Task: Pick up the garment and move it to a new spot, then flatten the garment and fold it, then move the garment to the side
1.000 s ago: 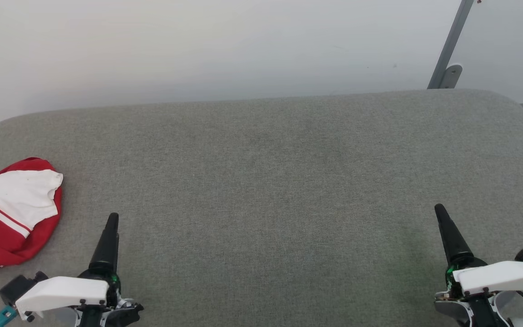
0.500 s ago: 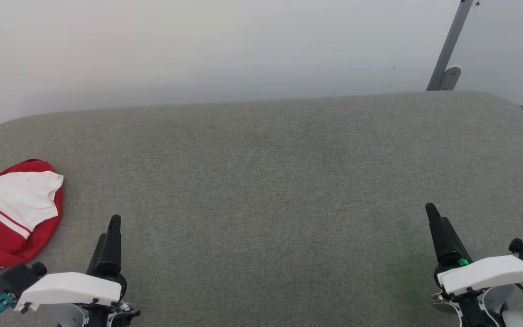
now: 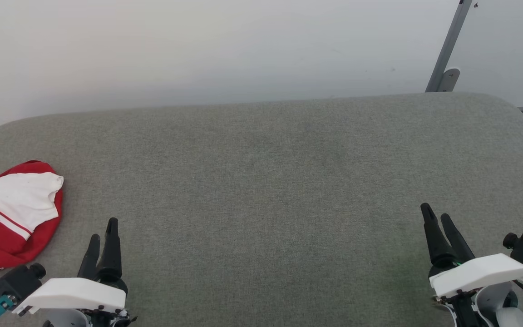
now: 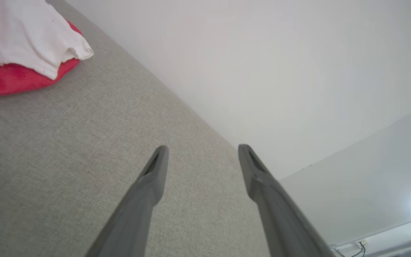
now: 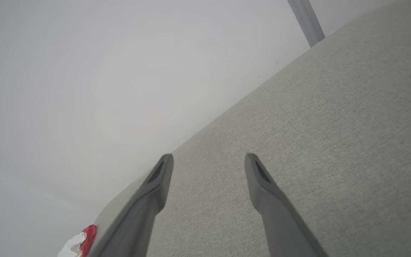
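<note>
The garment (image 3: 12, 213), a red shirt with a white sleeve and striped trim, lies bunched at the far left edge of the grey-green cushioned surface (image 3: 270, 181). In the left wrist view the garment (image 4: 23, 43) sits at the upper left, well apart from the fingers. My left gripper (image 3: 102, 229) stands open at the lower left, to the right of the garment, with nothing between its fingers (image 4: 155, 171). At the lower right my right gripper (image 3: 436, 215) is open and holds nothing. A small red-and-white patch of the garment (image 5: 80, 242) shows at the bottom left of the right wrist view.
A pale wall (image 3: 243, 45) rises behind the surface's far edge. A grey metal post with a bracket (image 3: 447, 59) stands at the back right. The surface's corners are rounded at the back left and back right.
The left gripper has shifted a little toward the bottom of the head view and the right one a little to the left, and both have turned, so both fingers of each now show. The garment has not moved.
</note>
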`<state>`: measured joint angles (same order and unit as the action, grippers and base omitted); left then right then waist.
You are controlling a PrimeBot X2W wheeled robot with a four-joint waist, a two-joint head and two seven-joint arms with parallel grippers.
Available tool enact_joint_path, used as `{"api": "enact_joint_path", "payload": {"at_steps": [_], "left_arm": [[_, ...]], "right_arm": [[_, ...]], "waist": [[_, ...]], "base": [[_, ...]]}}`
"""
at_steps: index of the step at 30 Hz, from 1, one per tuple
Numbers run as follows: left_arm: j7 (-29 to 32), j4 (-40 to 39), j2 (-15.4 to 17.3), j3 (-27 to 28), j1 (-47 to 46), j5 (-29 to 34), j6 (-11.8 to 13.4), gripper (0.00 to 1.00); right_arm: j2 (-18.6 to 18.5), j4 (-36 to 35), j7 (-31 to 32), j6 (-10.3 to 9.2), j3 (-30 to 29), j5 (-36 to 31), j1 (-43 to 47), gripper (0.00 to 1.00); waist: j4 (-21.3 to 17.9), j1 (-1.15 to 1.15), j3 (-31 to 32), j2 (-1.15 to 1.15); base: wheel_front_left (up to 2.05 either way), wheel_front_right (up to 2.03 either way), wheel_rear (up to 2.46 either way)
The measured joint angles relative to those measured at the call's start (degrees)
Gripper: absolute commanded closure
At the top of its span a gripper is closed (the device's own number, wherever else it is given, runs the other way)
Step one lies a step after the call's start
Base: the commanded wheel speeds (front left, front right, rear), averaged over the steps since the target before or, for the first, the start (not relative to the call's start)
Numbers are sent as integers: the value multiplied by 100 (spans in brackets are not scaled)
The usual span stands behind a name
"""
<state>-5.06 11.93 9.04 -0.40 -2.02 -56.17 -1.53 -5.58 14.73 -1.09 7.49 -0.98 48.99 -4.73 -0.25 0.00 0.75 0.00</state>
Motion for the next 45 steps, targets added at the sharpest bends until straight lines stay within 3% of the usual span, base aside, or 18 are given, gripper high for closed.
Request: {"api": "enact_joint_path", "payload": {"at_steps": [23, 45], "left_arm": [[-364, -60, 26, -25, 76, 1381, -93, 0], [-658, -101, 152, -114, 131, 2271, -98, 0]], "right_arm": [[-109, -175, -316, 0, 182, -1358, 1, 0], [-168, -343, -500, 0, 230, -2404, 59, 0]], "waist": [[-19, 0, 43, 0], [-33, 0, 73, 0]], "base": [[0, 0, 0], [0, 0, 0]]}}
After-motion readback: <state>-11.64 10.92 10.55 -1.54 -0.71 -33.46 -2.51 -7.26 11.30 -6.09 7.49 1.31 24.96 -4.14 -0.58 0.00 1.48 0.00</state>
